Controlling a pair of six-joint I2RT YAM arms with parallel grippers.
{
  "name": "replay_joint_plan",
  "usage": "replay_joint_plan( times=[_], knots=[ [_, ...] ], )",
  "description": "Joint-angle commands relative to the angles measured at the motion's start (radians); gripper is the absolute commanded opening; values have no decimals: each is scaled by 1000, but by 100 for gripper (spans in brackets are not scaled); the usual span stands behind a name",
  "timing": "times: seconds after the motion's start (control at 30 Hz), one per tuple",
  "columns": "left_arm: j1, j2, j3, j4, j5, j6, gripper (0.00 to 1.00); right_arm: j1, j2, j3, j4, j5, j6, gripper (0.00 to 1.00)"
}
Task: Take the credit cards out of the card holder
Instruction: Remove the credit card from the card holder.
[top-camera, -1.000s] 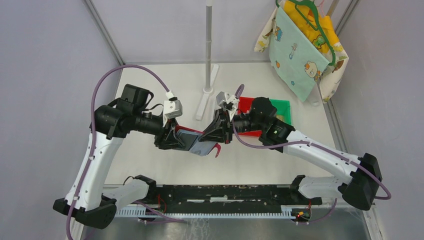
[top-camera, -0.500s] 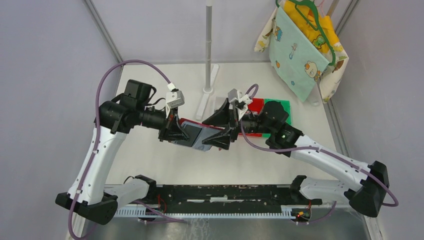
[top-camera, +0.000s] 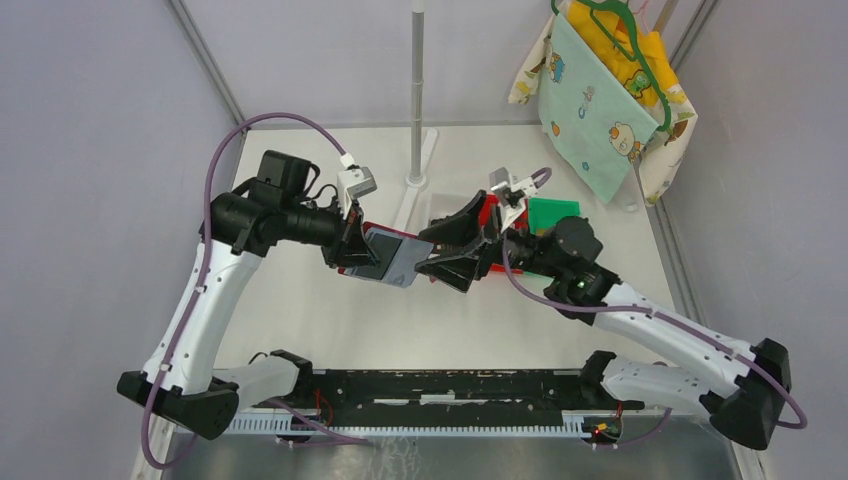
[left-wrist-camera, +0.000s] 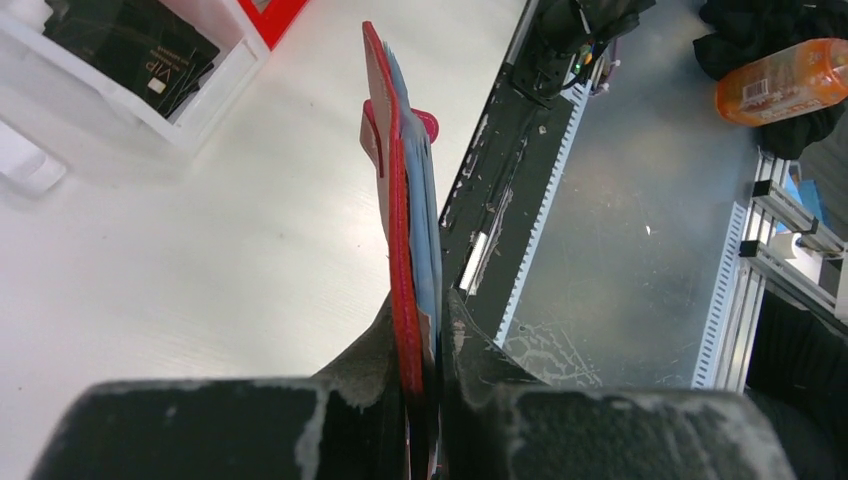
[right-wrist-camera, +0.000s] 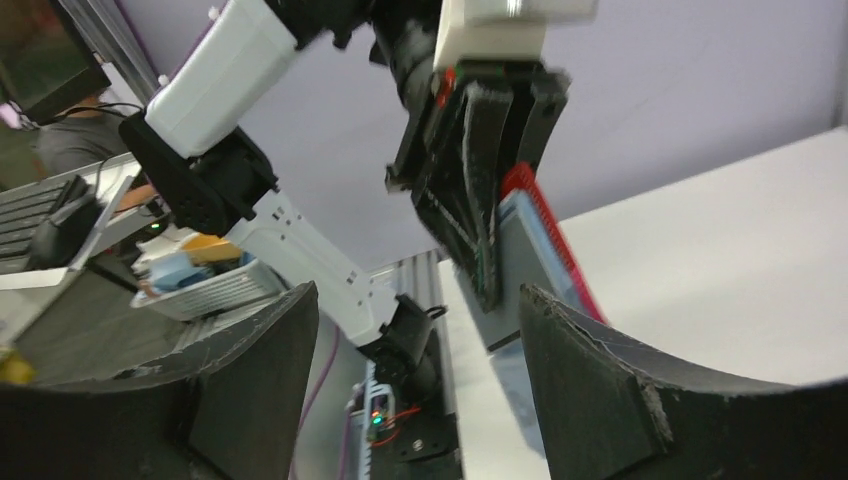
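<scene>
**Above mid-tabletop: left tool pinches the card holder, right tool spread wide**

At six o'clock, along the near edge of the tabletop (top-camera: 330, 330), both arm bases sit bolted down, and the arms reach in to meet over the middle. In from nine o'clock comes the left tool (top-camera: 352, 248), its jaws pressed tight on one end of the red card holder (top-camera: 378, 240). It's held up in the air, clear of the surface! The left wrist view shows the card holder (left-wrist-camera: 398, 190) edge-on, standing out from the left tool (left-wrist-camera: 422, 335). The grey-blue credit cards (left-wrist-camera: 426, 215) are tucked flat against its inner side. From above, the credit cards (top-camera: 392, 262) show their grey-blue face inside the holder.

From three o'clock the right tool (top-camera: 432, 248) faces it, jaws wide apart and gripping nothing. The holder's free end points into the gap, but I can't tell if anything touches.

Farther out at two o'clock there's a red bin (top-camera: 487, 209) with a green piece (top-camera: 553, 212) beside it. The left wrist view catches a clear tray (left-wrist-camera: 215, 85) with a black card (left-wrist-camera: 140, 50) inside. At twelve o'clock stands the pole (top-camera: 416, 90). Far off at one o'clock hangs a patterned cloth (top-camera: 595, 110).
</scene>
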Motion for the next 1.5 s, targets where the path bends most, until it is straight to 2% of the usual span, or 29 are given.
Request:
replay_joint_plan(
  times=[0.0, 0.17, 0.6, 0.9, 1.2, 1.47],
  knots=[
    [-2, 29, 58, -3, -30, -54, 2, 0, 81, -110, 271, -88, 278, 76],
    [1, 67, 88, -71, -18, -34, 2, 3, 158, -184, 442, -98, 418, 73],
    [1, 75, 135, -152, 109, -5, 3, 3, 290, -173, 593, -63, 510, 68],
    [0, 77, 142, -186, 146, 22, 7, 7, 327, -134, 626, -44, 526, 67],
    [-2, 71, 138, -195, 138, 46, 11, 21, 391, -85, 720, -41, 576, 54],
    [0, 75, 114, -176, 60, 55, 13, 23, 428, -65, 853, -26, 651, 41]
  ],
)
